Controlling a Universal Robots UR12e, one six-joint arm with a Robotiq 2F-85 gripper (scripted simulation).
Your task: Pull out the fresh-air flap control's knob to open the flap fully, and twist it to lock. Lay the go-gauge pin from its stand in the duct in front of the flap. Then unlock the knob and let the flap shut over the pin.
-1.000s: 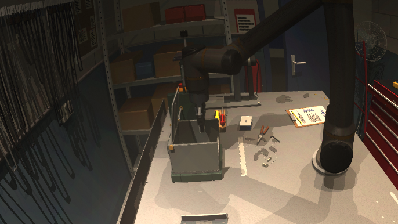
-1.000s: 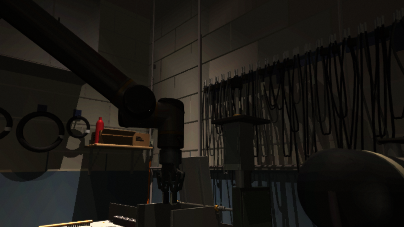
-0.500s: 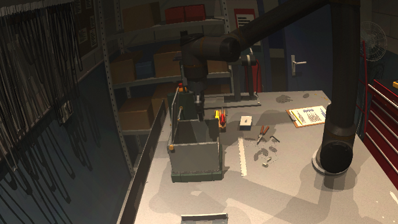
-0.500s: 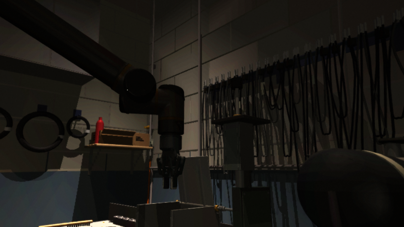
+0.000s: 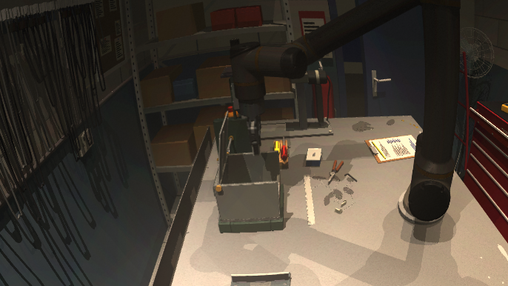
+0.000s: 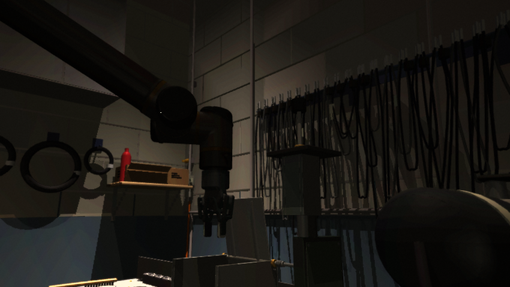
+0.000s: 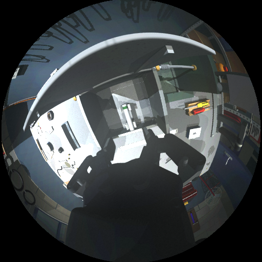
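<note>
My gripper (image 6: 215,233) hangs open and empty above the open-topped grey duct box (image 5: 249,185), pointing down. The wrist camera shows the go-gauge pin (image 7: 127,116), a silver cylinder with a green band, lying on the duct floor below my fingers (image 7: 136,144). The flap (image 6: 248,226) stands raised along the duct's left side. A control cable (image 7: 179,66) with orange end fittings runs along the duct's side. An orange knob (image 5: 219,188) sits at the duct's near left corner.
The grey workbench carries a screwdriver rack (image 5: 281,150), a small white box (image 5: 313,156), pliers (image 5: 335,170), a steel rule (image 5: 308,200) and a clipboard (image 5: 394,147). The arm's base (image 5: 429,200) stands to the right. Shelving with cartons rises behind the duct.
</note>
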